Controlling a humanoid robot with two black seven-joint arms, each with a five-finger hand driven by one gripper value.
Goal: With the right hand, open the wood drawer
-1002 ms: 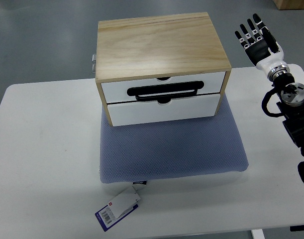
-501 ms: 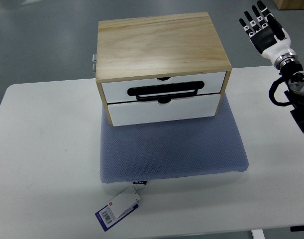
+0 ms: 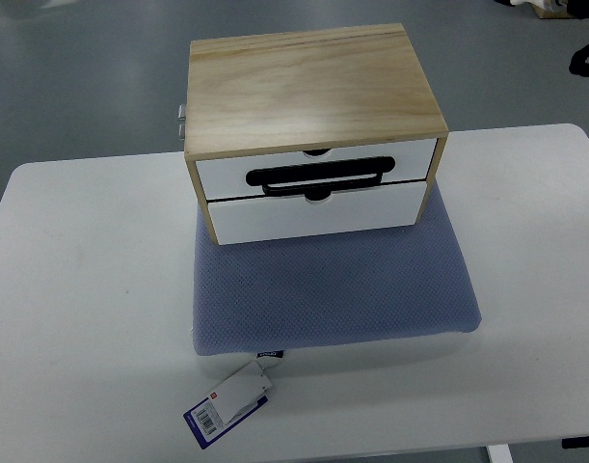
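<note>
A: What lies nearest the robot's side of the white worktop (image 3: 82, 318)?

B: A paper tag with a barcode (image 3: 228, 404), hanging off the front edge of a blue-grey padded mat (image 3: 333, 289). The mat is probably there so the cabinet does not slide when a drawer is pulled.

A: And on the mat?

B: The wood drawer cabinet (image 3: 308, 92) stands on the mat's far half, its white fronts turned toward the robot, which suits a pull straight toward it. There are two drawers. The upper drawer (image 3: 316, 172) carries a long black handle (image 3: 318, 177), hanging low across the seam above the lower drawer (image 3: 318, 214). Both sit flush and closed, so the opening is not yet done.

A: Where is the right hand?

B: Almost out of sight. Only dark pieces of the right arm (image 3: 588, 56) show at the top right corner, well apart from the cabinet and beyond the worktop. I cannot tell whether the fingers are released or clenched. The left arm does not show at all.
</note>
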